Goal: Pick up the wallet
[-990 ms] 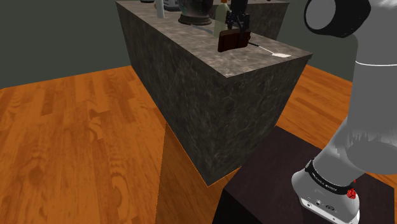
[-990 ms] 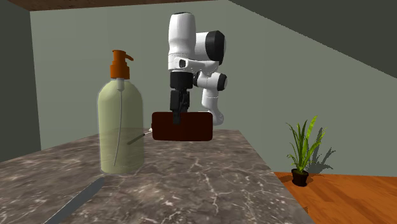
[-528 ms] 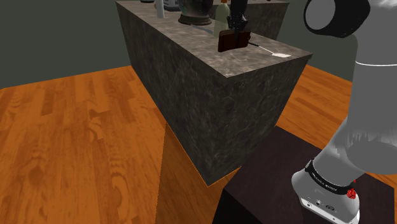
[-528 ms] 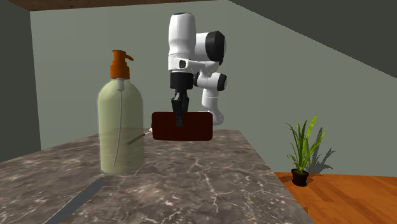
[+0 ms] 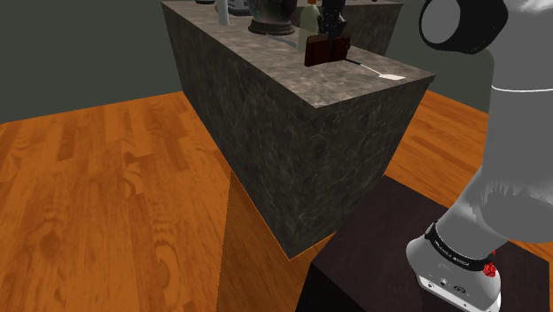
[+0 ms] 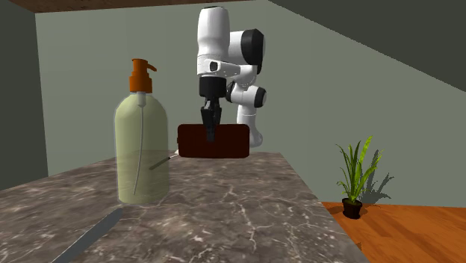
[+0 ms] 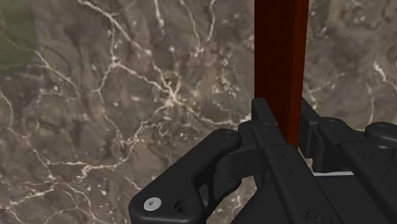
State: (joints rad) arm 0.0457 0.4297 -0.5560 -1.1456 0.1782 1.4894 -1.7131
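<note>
In the shoulder view, the black gripper (image 5: 331, 35) clasps the top edge of the dark red-brown wallet (image 5: 324, 53), which stands on edge at the marble counter (image 5: 292, 97). The second exterior view shows the wallet beyond a soap dispenser (image 6: 142, 146). In the wrist view, the fingers (image 7: 266, 121) are closed against both its faces.

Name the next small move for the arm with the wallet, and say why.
Probably raise the hand straight up, fingers shut. The gripper clasps the dark red wallet, which stands on edge, low over the marbled counter; I cannot tell whether it is clear of the stone. A straight rise should also stay away from the soap bottle.
</note>
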